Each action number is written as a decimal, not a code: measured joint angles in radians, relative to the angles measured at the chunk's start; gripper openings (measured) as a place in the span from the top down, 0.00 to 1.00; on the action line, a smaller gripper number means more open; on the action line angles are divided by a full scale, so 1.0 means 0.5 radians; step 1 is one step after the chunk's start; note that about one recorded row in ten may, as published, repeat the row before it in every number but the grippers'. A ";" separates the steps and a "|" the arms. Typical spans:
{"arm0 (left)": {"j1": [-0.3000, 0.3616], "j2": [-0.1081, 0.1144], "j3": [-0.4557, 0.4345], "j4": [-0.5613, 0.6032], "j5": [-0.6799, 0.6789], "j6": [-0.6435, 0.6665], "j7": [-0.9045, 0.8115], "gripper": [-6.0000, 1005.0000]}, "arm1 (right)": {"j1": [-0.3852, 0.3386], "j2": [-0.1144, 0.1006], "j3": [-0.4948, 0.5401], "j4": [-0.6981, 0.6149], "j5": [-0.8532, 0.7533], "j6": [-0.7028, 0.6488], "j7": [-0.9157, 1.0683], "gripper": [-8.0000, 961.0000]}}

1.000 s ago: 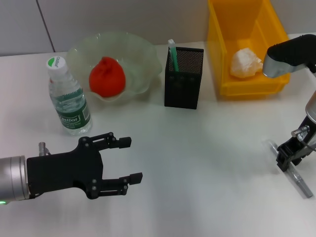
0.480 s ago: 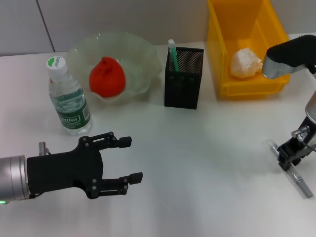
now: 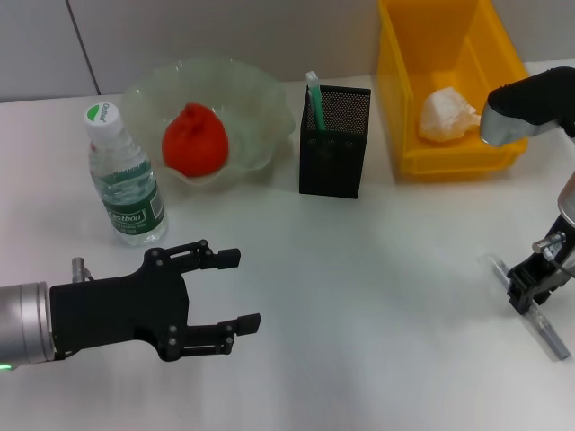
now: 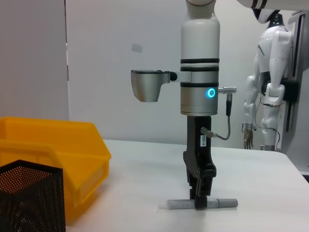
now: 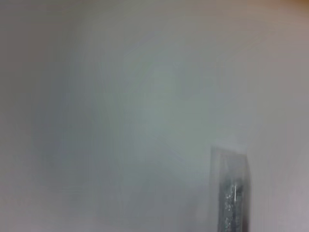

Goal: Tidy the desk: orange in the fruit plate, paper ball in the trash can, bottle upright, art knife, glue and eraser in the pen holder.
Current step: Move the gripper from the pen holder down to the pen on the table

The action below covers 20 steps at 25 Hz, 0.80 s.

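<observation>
With the right gripper (image 3: 530, 289) pressed down and pinching the knife (image 3: 537, 316) lying flat on the table (image 3: 377, 296), a straight lift is advised before it is carried to the pen holder (image 3: 334, 141), while the left gripper (image 3: 225, 292) hangs spread.

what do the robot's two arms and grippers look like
The left gripper is matte black with two blocky fingers on a silver cylindrical wrist. The right gripper is slim and black, under a white arm with black bands, a glowing blue ring, a grey side box and a thin cable.

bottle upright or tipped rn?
Upright. The bottle stands on its base on the table, cap on top, beside the fruit plate; neither gripper is touching it.
</observation>
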 joint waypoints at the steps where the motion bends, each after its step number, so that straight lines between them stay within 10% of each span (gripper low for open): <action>1: 0.000 0.000 0.000 0.000 0.000 0.000 0.000 0.20 | -0.001 0.000 0.000 0.000 0.000 0.000 0.000 0.74; 20: -0.007 0.000 0.001 0.005 -0.002 0.003 0.000 0.20 | -0.012 0.004 0.078 -0.066 0.007 0.027 -0.036 0.85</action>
